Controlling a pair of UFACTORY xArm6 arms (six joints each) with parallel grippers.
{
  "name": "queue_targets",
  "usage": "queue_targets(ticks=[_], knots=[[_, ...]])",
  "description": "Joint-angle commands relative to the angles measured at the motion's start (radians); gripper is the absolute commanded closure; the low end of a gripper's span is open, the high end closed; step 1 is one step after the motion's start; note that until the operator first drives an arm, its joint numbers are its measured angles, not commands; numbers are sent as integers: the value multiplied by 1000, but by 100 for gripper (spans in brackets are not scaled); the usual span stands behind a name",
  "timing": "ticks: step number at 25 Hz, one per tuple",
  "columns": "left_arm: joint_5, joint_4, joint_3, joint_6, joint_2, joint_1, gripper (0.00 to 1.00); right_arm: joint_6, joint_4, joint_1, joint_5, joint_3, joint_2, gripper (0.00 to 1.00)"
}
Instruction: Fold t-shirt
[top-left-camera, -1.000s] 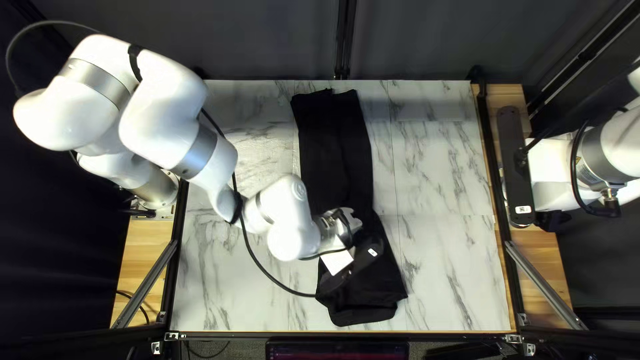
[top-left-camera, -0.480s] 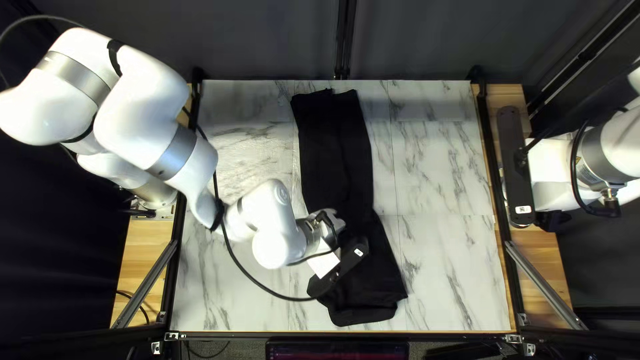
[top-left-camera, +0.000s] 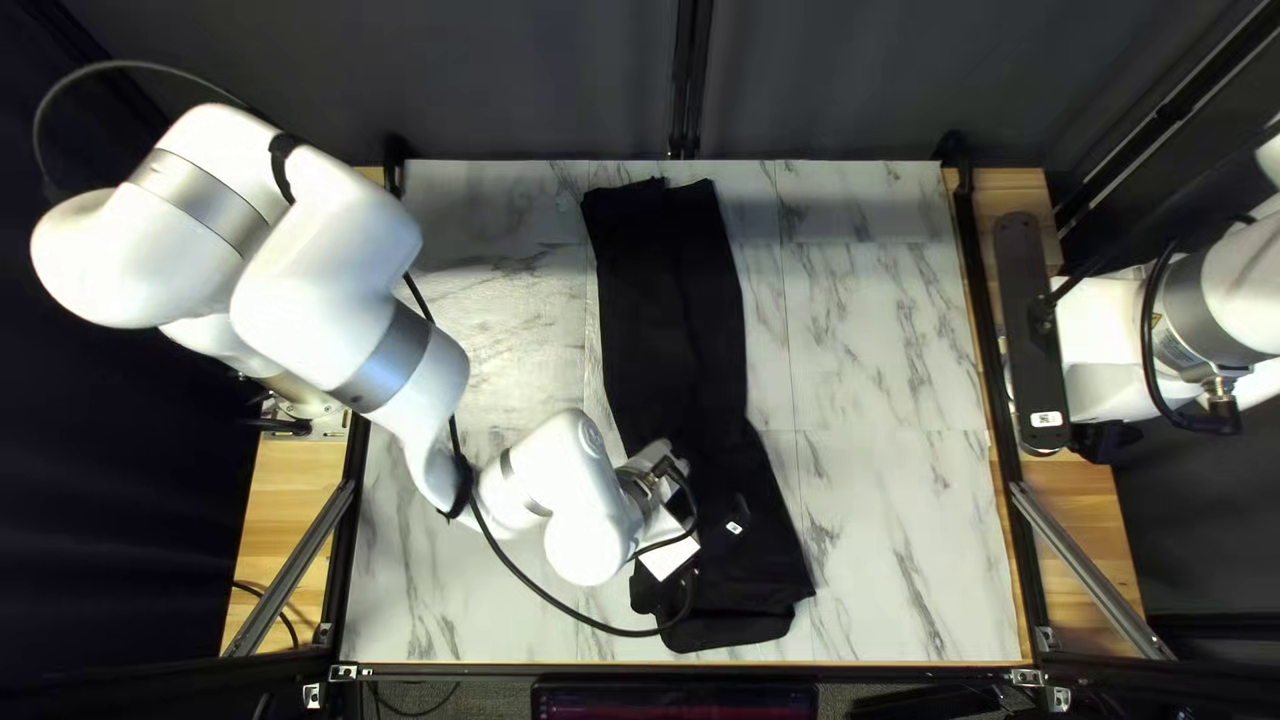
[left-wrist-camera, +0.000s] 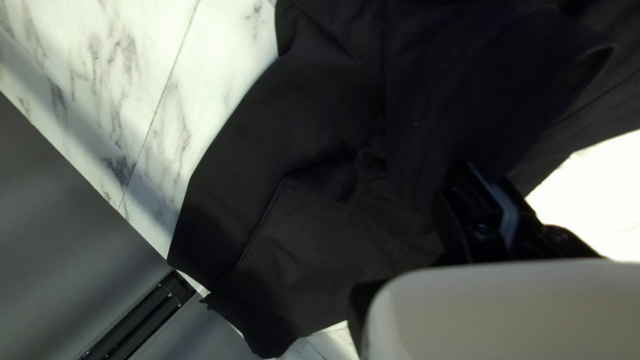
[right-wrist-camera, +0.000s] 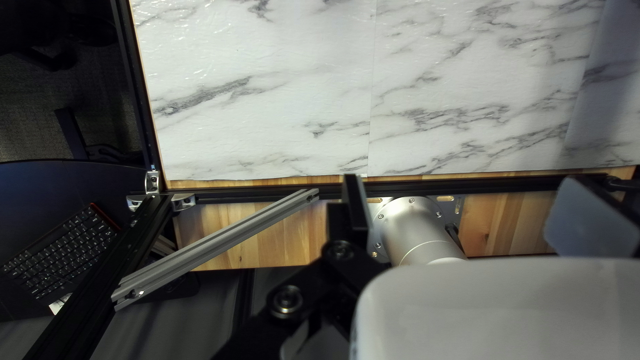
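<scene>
T-shirt [top-left-camera: 674,320] and left gripper [top-left-camera: 718,536] are both black, so in the top left view we find their border hard to make out; the gripper's tips are hidden. Its own wrist view is very dark there, and we cannot tell if it grips or is open. Our right arm [top-left-camera: 1227,294] is cut off at 3 o'clock.

The t-shirt lies lengthwise in the middle of the marble tabletop [top-left-camera: 894,334]. Its long axis points just short of 12 o'clock, and the other end, which is broader, a little before 6 o'clock. Both ends are near the tabletop's edges. Our left arm [top-left-camera: 320,254] comes from 10 o'clock, and our left gripper is over the lower part of the t-shirt, at its 7 o'clock side.

For moving, marble spreads from the t-shirt toward 3 o'clock. Our right gripper [top-left-camera: 1034,334] is well apart, at the 3 o'clock edge, its fingers standing wide.
</scene>
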Motion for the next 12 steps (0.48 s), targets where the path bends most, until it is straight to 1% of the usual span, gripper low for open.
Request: queue_targets(ticks=[1, 6, 9, 12], knots=[[26, -13, -14, 11, 9, -5, 0, 0, 0, 0, 0, 0, 0, 0], [46, -21, -27, 11, 22, -9, 0, 0, 0, 0, 0, 0, 0, 0], [60, -23, -49, 11, 40, -14, 0, 0, 0, 0, 0, 0, 0, 0], [90, -22, -102, 14, 84, -19, 0, 0, 0, 0, 0, 0, 0, 0]])
